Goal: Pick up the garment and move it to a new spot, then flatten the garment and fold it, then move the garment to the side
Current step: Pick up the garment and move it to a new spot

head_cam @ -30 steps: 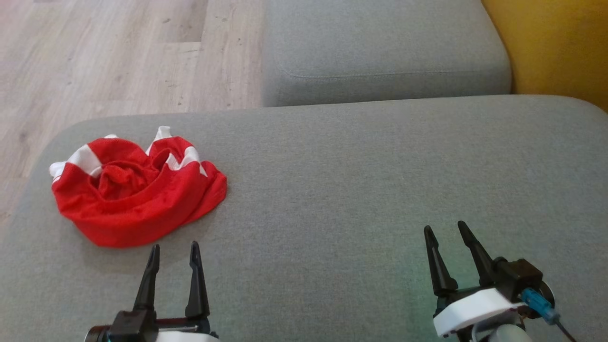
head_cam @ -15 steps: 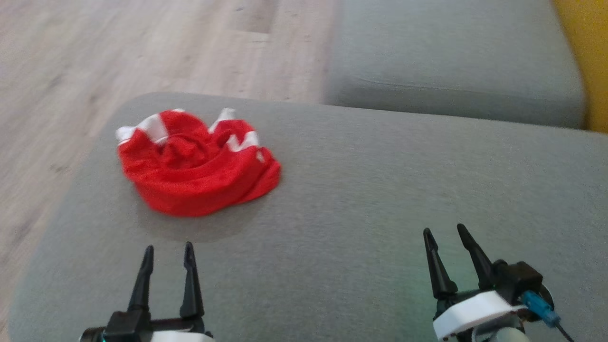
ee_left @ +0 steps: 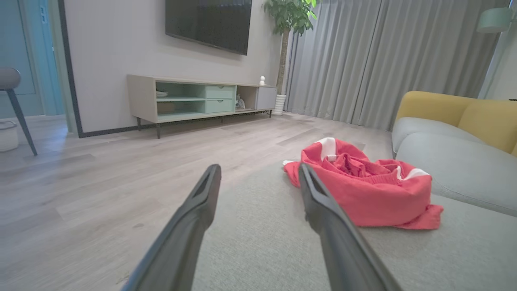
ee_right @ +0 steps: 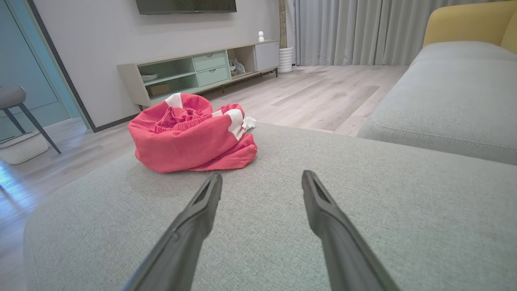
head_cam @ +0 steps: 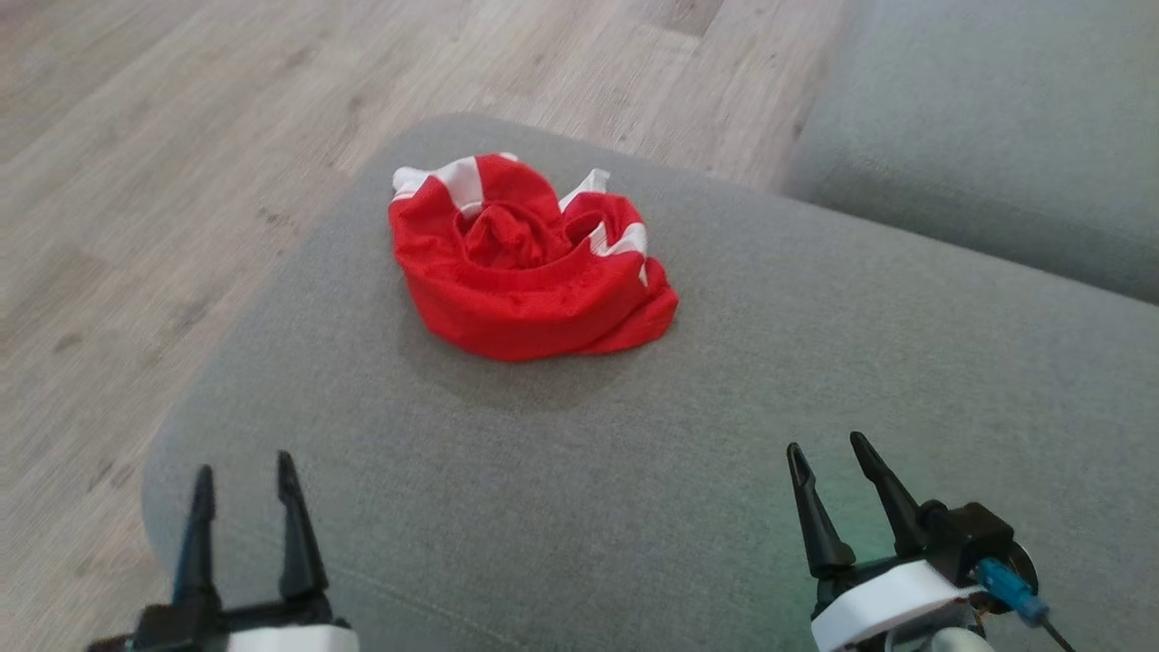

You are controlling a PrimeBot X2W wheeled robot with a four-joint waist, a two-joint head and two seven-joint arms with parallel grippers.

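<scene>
View swung left — garment (head_cam: 530,272) unmoved, crumpled.

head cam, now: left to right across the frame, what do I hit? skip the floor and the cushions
left gripper → red garment → right gripper

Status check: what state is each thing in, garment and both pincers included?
garment: crumpled heap on the grey cushion, not yet flattened
left pincer: open, empty, clear of the garment
right pincer: open, empty
curtains: drawn
drawers: shut
TV: screen dark
</scene>
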